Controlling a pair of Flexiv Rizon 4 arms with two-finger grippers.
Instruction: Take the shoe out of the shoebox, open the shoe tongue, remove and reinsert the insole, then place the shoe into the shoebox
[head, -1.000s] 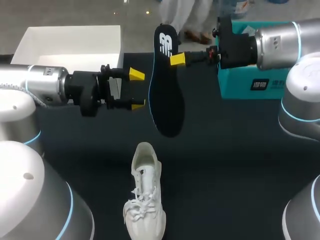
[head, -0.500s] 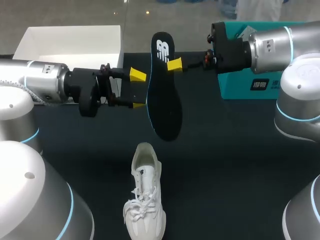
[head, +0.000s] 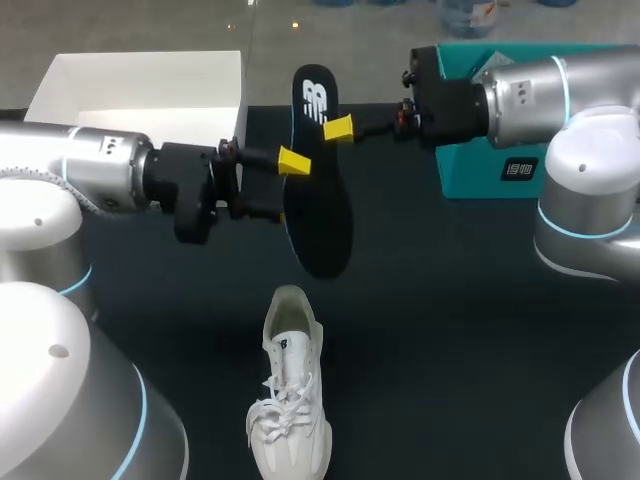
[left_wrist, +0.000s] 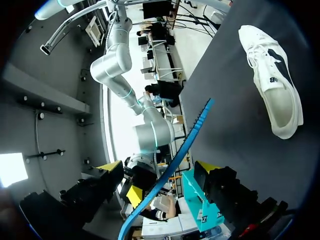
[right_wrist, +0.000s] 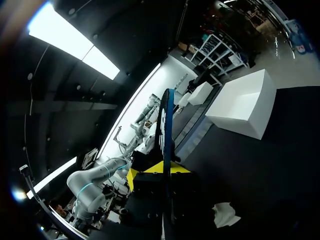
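Black insole (head: 318, 200) aloft on edge, white shoe (head: 288, 400) sole-down nearby, white shoebox (head: 140, 85) open

The left hand (head: 285, 185) has advanced to straddle the insole (head: 325, 225), which the right hand (head: 338, 128) shifted leftward.

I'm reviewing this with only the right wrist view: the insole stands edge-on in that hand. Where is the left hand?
Observer: The left hand straddles the insole lower down. It is open, and the left wrist view shows a gap on each side.
Operator: Which way does the shoe lie?
Observer: The white sneaker sits on its sole, nearer the camera than the insole, heel toward it.
Operator: Anything behind the right arm?
Observer: A teal box at the far right of the table.
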